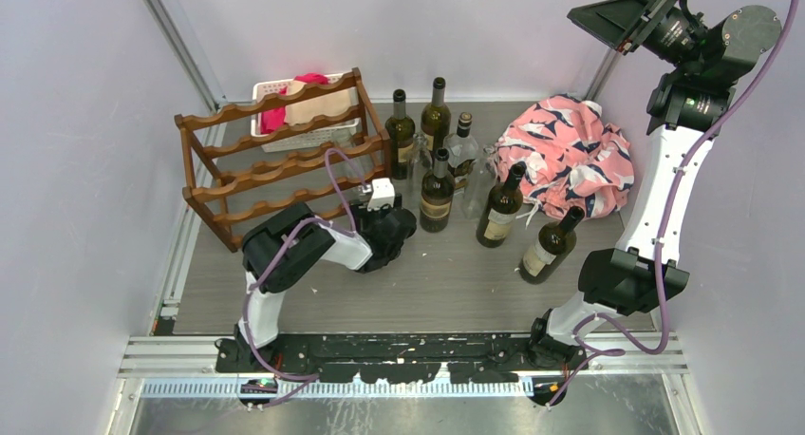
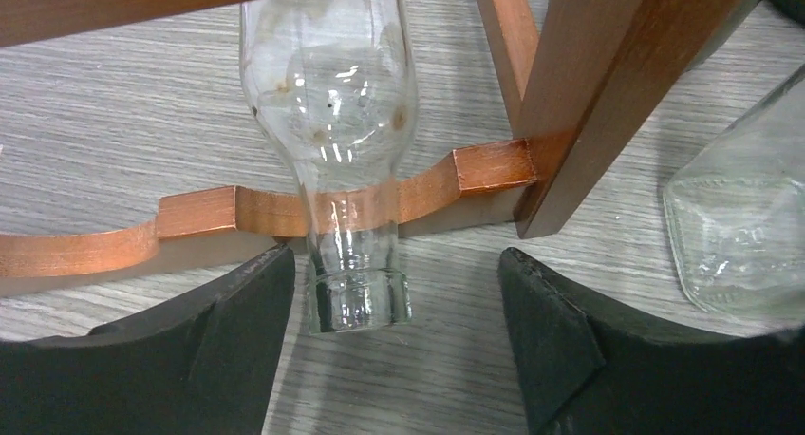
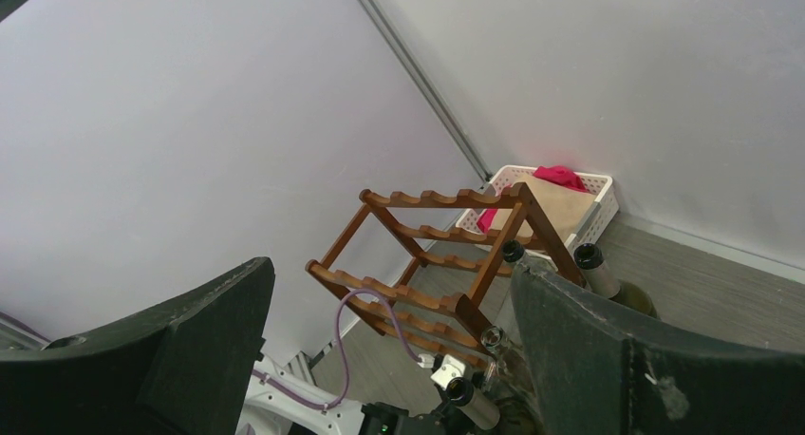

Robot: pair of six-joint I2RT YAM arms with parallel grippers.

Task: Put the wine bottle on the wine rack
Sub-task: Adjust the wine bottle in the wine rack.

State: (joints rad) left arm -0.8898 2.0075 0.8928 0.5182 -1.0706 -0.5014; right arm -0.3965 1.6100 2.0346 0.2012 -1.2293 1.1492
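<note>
Left end effector [image 2: 397, 264] sits released astride the wine bottle [image 2: 327, 103] neck on the wine rack [image 2: 218, 212] rail; clipping it in retreat could dislodge it.

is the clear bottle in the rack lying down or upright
Lying down: the clear bottle rests its neck in a wine rack scallop.

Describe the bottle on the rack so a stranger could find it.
Find the reddish-brown wooden wine rack at the table's back left. A clear glass bottle lies in it, neck resting in a dip of the lowest rail. Every other bottle stands upright on the table beside the rack.
</note>
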